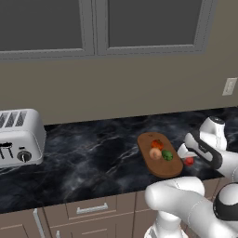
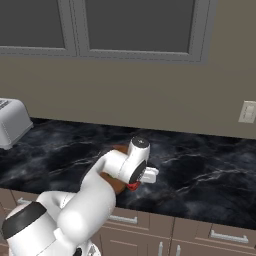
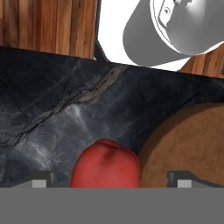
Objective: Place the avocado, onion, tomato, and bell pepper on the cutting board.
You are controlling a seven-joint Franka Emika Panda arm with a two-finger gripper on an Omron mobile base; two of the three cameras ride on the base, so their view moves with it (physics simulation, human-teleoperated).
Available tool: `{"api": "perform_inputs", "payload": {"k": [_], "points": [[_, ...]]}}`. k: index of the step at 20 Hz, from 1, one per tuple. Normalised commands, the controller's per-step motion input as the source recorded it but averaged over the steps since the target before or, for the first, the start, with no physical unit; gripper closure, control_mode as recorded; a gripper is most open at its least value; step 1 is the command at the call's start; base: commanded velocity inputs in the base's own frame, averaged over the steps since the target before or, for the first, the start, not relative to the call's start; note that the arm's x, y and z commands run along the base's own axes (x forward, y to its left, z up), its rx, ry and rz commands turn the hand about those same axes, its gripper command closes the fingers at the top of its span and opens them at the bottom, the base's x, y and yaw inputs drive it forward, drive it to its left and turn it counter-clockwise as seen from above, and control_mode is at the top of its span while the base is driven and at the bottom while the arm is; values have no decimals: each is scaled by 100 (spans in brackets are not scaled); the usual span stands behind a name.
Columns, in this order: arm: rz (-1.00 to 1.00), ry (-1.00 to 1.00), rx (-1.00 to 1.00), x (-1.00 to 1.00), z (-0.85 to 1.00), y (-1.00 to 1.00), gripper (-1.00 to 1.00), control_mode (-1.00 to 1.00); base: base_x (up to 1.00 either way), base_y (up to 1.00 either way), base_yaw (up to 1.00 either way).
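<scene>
Dark marble tabletop [image 1: 93,153] is carrying the cutting board [image 1: 160,169] with onion [image 1: 155,153] and avocado [image 1: 167,155] aboard; released fingers [image 3: 111,181] are straddling the red bell pepper [image 3: 106,164] beside it, which may roll if nudged off-centre.

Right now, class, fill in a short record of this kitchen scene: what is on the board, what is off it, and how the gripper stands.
on the board: onion, avocado and an orange-red item, on the cutting board
off the board: red item, on the dark counter beside the board's edge
gripper: open, over the red item, one fingertip on each side, not closed on it
also on counter: toaster, at the left
</scene>
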Motion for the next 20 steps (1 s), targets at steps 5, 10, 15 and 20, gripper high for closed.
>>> {"api": "perform_inputs", "payload": {"k": [5,10,15,20], "points": [[0,0,0,0,-4,-5,-100,-100,0,0,0],[0,0,0,0,-6,0,-100,-100,0,0,0],[1,0,0,6,-9,0,-100,-100,0,0,0],[2,0,0,11,-8,0,-100,-100,0,0,0]]}}
